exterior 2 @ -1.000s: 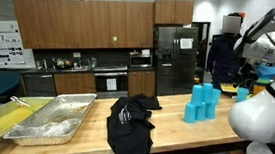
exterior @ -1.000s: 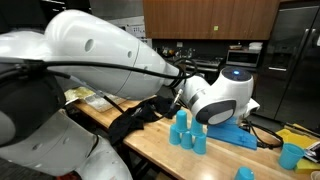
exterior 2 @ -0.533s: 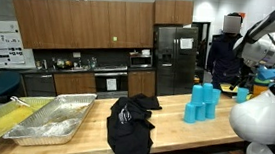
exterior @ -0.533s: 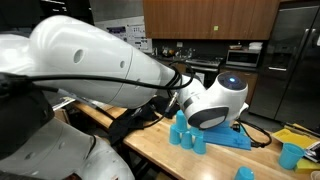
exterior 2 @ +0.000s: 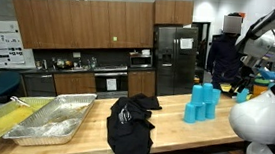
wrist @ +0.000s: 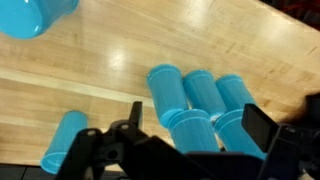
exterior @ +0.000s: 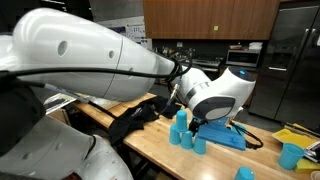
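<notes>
In the wrist view my gripper (wrist: 197, 128) is open and hovers above a tight cluster of several light blue cups (wrist: 196, 98) standing on a wooden counter (wrist: 110, 70). The nearest cup of the cluster (wrist: 193, 130) lies between the two black fingers (wrist: 134, 116), which do not touch it. One more blue cup (wrist: 65, 140) lies apart at the lower left. Both exterior views show the cup cluster (exterior: 186, 134) (exterior 2: 201, 103) on the counter, with the arm's white wrist (exterior: 217, 96) just above it in one and well to its right in the other. The fingertips are hidden there.
A black cloth (exterior 2: 129, 127) (exterior: 134, 119) lies on the counter near the cups. Foil trays (exterior 2: 35, 119) sit at one end. A blue piece is fixed to the arm's wrist, and loose blue cups (exterior: 290, 155) lie beyond the cluster. A blue container (wrist: 38, 16) shows at the wrist view's top left.
The arm's wrist has shifted slightly over the cup cluster in an exterior view. The cups and cloth have not moved, and the gripper stays open.
</notes>
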`<state>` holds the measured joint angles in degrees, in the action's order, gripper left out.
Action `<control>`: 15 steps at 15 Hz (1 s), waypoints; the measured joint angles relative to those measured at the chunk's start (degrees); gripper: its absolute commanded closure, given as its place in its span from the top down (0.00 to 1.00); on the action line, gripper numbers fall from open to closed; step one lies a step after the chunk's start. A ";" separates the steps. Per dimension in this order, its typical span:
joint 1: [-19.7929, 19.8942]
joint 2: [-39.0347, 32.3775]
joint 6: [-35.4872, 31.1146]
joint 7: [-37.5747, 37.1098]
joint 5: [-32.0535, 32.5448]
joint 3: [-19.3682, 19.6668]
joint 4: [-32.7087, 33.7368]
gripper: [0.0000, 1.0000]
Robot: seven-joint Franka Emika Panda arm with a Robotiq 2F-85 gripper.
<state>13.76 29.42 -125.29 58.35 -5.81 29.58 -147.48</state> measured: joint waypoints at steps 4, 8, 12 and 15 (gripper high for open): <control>1.78 0.08 6.30 -2.87 2.19 -2.33 2.97 1.00; 2.13 0.14 6.30 -3.76 2.86 -3.34 3.54 1.00; 2.16 0.09 5.04 -5.43 1.17 -3.18 3.25 1.00; 2.17 0.07 1.42 -11.46 -3.19 -3.12 2.46 1.00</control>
<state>15.93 29.49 -123.87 46.88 -9.00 26.46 -145.02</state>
